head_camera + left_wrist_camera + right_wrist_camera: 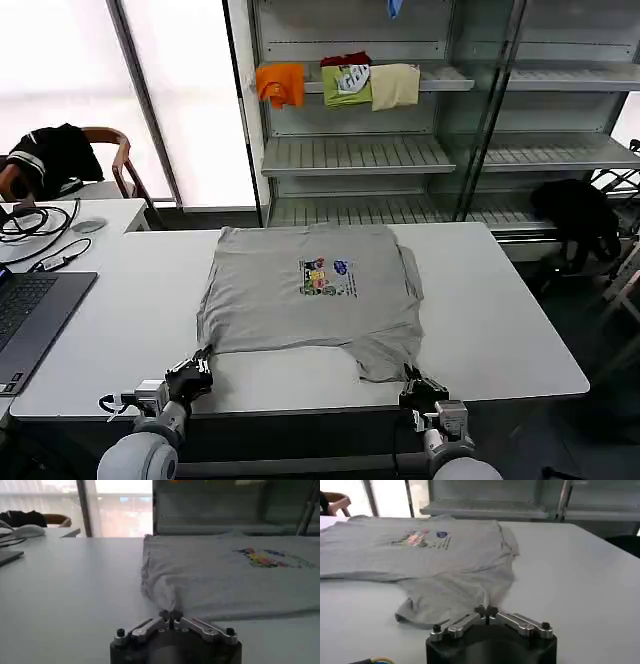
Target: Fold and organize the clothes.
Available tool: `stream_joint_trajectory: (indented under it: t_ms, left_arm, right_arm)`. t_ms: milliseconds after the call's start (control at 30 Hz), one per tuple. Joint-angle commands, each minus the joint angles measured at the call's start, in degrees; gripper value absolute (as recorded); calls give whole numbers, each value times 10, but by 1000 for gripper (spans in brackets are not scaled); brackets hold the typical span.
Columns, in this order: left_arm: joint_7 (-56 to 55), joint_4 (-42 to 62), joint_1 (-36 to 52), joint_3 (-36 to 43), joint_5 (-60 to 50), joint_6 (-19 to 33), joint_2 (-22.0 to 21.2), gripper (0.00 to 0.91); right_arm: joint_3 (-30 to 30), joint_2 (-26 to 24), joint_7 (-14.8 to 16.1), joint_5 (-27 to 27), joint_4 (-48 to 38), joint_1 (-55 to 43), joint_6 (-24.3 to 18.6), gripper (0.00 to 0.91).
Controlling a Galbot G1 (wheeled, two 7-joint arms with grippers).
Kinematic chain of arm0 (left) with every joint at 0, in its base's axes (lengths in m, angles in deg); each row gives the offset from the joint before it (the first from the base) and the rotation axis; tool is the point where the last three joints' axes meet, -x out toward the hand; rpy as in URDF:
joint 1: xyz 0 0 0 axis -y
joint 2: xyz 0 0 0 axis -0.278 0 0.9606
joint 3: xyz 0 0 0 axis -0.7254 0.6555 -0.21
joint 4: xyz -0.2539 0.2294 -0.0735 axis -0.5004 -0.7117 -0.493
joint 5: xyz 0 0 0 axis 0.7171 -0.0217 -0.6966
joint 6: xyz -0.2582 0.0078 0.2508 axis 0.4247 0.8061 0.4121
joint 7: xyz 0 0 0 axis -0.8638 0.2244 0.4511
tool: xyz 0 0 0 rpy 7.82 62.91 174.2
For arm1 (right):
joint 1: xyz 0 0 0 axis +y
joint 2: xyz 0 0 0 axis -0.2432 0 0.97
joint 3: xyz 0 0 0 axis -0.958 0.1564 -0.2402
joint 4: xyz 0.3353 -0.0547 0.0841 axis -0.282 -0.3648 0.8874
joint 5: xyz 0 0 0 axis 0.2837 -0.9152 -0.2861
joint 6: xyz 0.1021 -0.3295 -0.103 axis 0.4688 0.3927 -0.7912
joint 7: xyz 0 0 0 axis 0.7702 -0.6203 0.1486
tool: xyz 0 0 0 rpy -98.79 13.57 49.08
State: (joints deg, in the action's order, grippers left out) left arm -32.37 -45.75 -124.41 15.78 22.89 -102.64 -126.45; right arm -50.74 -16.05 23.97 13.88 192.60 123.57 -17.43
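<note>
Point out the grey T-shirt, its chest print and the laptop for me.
grey T-shirt point(270, 300): head view, plain fabric left of the print.
chest print point(327, 277): head view, middle of the multicoloured patch.
laptop point(25, 310): head view, on the keyboard.

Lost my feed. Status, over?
Left gripper shut on T-shirt near-left corner. Right gripper shut on near-right sleeve. Shirt flat on table, print up.

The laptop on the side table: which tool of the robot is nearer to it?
Left. The left tool is at the T-shirt's near left corner, toward the laptop; the right tool is across at the right corner.
</note>
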Motion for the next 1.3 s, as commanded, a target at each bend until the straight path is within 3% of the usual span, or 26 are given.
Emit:
stream_joint_trajectory:
  t_ms: [33,300,433,667,1300]
  left_arm:
    - [-1,-53,-13,-6,26,-2,-8,20]
    - [-2,-87,27,-12,35,15,-11,10]
    - [-5,-71,79,-8,35,20,-5,10]
    - [-8,-1,171,2,46,10,13,10]
    - [10,187,332,76,50,-2,24,10]
  right_arm:
    - [-22,0,18,-1,18,2,-26,0]
    - [-49,27,61,-13,8,-70,-82,0]
    - [-56,54,82,-57,-16,-128,-82,0]
    - [-50,79,109,-72,-112,-226,-91,0]
    - [-19,103,147,-65,-304,-402,-81,0]
